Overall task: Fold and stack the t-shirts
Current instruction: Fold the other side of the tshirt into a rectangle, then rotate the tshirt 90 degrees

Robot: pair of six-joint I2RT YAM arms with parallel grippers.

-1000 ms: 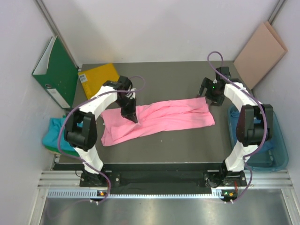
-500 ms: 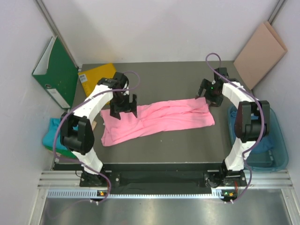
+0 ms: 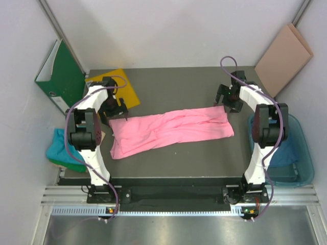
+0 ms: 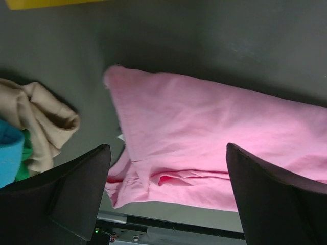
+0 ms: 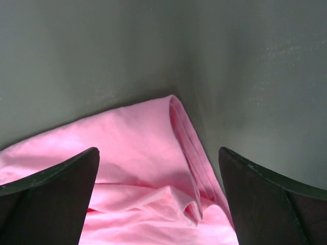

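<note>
A bright pink t-shirt (image 3: 171, 130) lies across the middle of the table as a long strip folded lengthwise. My left gripper (image 3: 115, 112) hovers open just off its far left corner, holding nothing. In the left wrist view the pink t-shirt (image 4: 204, 138) lies flat beyond the wide-apart fingers (image 4: 66, 196). My right gripper (image 3: 228, 103) stands open over the far right corner. There the pink t-shirt's (image 5: 138, 168) folded edge runs between the spread fingers (image 5: 271, 199). Teal and green t-shirts (image 3: 62, 150) lie piled on the table's left edge.
A green binder (image 3: 61, 76) leans at the back left beside a yellow sheet (image 3: 116, 84). A tan board (image 3: 283, 57) leans at the back right. A blue bin (image 3: 302, 168) with blue cloth (image 3: 286, 153) sits at the right. Beige cloth (image 4: 43, 122) lies by the left pile.
My left gripper opened, let go of the pink t-shirt and moved left and back to the shirt's far left corner. The right gripper barely shifted.
</note>
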